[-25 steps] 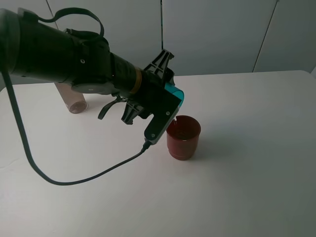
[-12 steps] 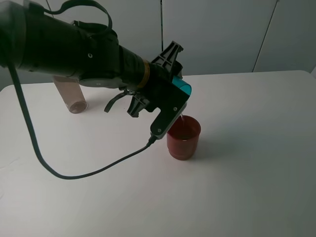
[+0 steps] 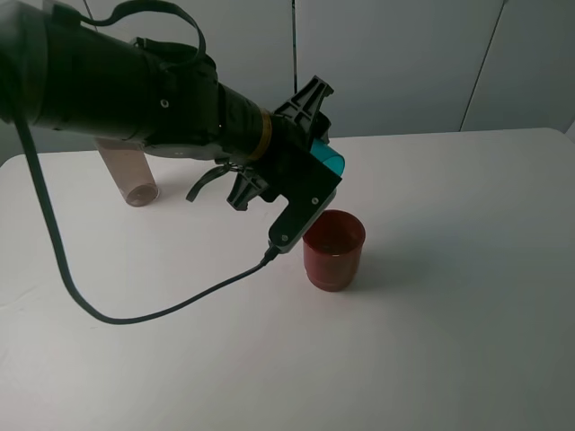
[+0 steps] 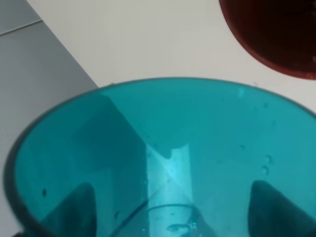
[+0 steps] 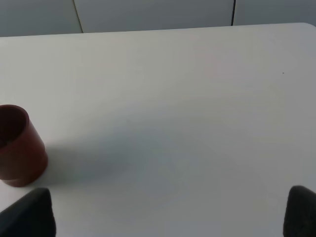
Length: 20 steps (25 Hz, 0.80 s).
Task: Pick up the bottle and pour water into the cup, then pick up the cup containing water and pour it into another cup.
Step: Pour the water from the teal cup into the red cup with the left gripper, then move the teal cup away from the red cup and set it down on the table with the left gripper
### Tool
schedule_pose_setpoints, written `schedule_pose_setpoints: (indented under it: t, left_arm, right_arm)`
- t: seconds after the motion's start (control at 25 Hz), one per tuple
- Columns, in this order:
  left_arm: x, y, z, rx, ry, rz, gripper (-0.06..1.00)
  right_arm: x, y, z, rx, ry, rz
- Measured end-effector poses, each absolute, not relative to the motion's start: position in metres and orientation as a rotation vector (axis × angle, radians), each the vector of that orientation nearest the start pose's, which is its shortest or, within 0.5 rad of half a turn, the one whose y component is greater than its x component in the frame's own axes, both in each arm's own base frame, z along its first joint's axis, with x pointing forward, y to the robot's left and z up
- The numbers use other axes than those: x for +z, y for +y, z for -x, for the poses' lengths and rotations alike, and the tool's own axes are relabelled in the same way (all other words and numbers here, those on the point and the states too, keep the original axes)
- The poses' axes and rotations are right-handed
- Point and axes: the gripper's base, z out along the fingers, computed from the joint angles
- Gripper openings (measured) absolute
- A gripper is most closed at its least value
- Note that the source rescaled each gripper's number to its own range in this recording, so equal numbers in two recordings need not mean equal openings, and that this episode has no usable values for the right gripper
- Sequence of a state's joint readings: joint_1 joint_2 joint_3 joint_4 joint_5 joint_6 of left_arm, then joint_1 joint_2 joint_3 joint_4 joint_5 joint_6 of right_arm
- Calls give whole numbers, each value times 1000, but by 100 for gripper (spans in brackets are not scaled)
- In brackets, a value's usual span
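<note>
My left gripper (image 3: pixel 313 175) is shut on the teal cup (image 3: pixel 330 162) and holds it tilted, mouth down to the right, just above the rim of the dark red cup (image 3: pixel 334 250). In the left wrist view the teal cup (image 4: pixel 163 163) fills the frame, the dark fingers (image 4: pixel 74 210) show through its wall, and the red cup (image 4: pixel 276 39) lies beyond its rim. The brownish bottle (image 3: pixel 133 182) stands at the back left, its top hidden by the arm. My right gripper (image 5: pixel 163 217) is open and empty, away from the red cup (image 5: pixel 17 145).
The white table (image 3: pixel 449 314) stretches to the right of the red cup. A black cable (image 3: pixel 135 314) from the left arm hangs over the table at the front left. Grey wall panels (image 3: pixel 404 63) stand behind the table's far edge.
The left arm rose and moved slightly right with the teal cup. The thin stream of water seen half a second ago no longer shows.
</note>
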<state>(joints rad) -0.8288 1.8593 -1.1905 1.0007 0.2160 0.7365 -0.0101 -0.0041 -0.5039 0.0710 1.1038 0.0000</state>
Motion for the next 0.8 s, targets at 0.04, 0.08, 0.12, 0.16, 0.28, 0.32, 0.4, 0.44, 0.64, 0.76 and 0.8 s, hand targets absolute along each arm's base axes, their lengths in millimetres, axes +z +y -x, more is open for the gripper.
schedule_pose_setpoints:
  t: [0.04,0.08,0.12,0.16,0.28,0.32,0.4,0.44,0.64,0.76,0.8]
  left_arm:
    - [206,-289,-287,667,772,-2218,7]
    - [206,-289,-288,668,771,-2218,7]
    - [206,-289,-288,668,771,-2218,7]
    - [206,-289,-287,664,773,-2216,7]
    - [206,-292,-286,613,799,-2181,7]
    - [207,-293,-286,587,816,-2160,7]
    - [208,-296,-285,530,863,-2110,7]
    - [209,-297,-284,496,891,-2081,7]
    - [211,-303,-282,330,1034,-1937,7]
    - [214,-303,-285,190,1141,-1808,7]
    - [215,-301,-288,150,1176,-1762,7]
  right_arm:
    - [275,6,8,79,2078,-5]
    - [275,6,8,79,2078,-5]
    - [275,6,8,79,2078,-5]
    - [275,6,8,79,2078,-5]
    - [275,6,8,79,2078,-5]
    - [275,6,8,79,2078,-5]
    - [275,6,8,79,2078,-5]
    - [275,6,8,79,2078,-5]
    - [275,6,8,79,2078,-5]
    - [275,6,8,79,2078,-5]
    - [275,6,8,79,2078,-5]
